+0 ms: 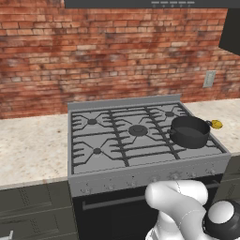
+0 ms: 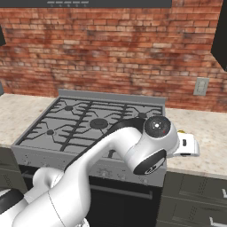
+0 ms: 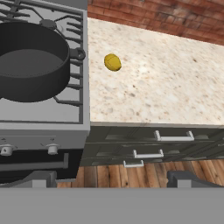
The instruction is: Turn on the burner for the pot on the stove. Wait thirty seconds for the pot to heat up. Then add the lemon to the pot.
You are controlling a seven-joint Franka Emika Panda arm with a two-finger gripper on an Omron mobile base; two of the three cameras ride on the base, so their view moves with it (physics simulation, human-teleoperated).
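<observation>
The dark grey-black pot (image 1: 190, 131) (image 3: 30, 61) stands empty on the front right burner of the grey steel stove (image 1: 117, 140) (image 3: 43, 118). No flame is visible under it. The small yellow lemon (image 3: 113, 62) (image 1: 216, 124) lies on the speckled counter just right of the stove, a short way from the pot's side handle. My gripper (image 3: 112, 179) is open, with nothing between its fingertips (image 3: 41, 178). It hangs in front of the counter's edge, nearer than the lemon and apart from it. In the right base view my arm covers most of the pot.
Small knobs (image 3: 52, 149) line the stove's front panel above the black oven door. The beige counter (image 3: 166, 87) stretches to the right of the lemon, with handled drawers (image 3: 175, 136) below. A brick wall with an outlet (image 1: 209, 78) stands behind.
</observation>
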